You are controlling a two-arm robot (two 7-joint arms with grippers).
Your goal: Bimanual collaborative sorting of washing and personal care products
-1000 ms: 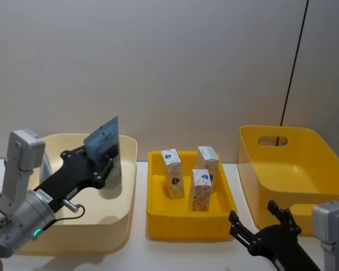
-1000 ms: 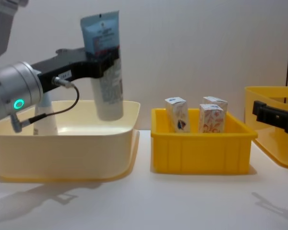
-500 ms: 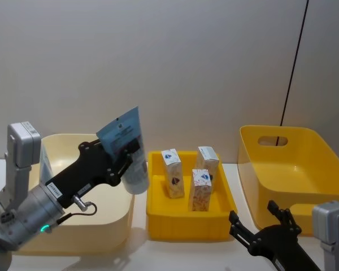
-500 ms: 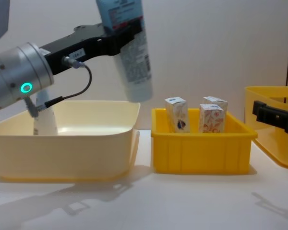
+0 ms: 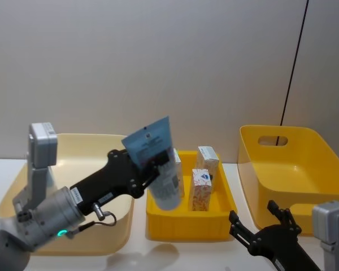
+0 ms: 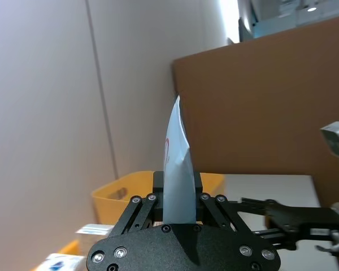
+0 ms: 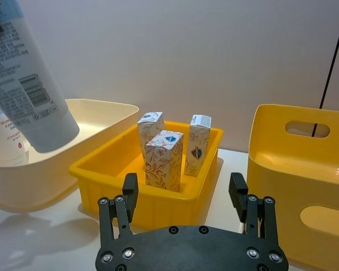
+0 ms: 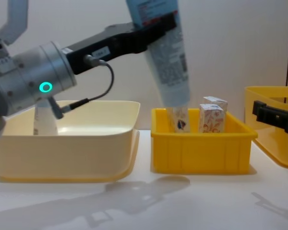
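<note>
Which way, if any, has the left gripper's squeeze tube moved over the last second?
Yes. In the chest view the left gripper carried the squeeze tube rightward, from above the cream bin to above the yellow tray. The right gripper idles.

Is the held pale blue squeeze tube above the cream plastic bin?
No, the left tool holds the pale blue squeeze tube over the yellow plastic tray.

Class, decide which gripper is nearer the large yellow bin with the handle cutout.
Right. The right gripper, open, is just before the near left corner of the large yellow bin. The left gripper holds a squeeze tube above the small yellow tray, farther left.
</note>
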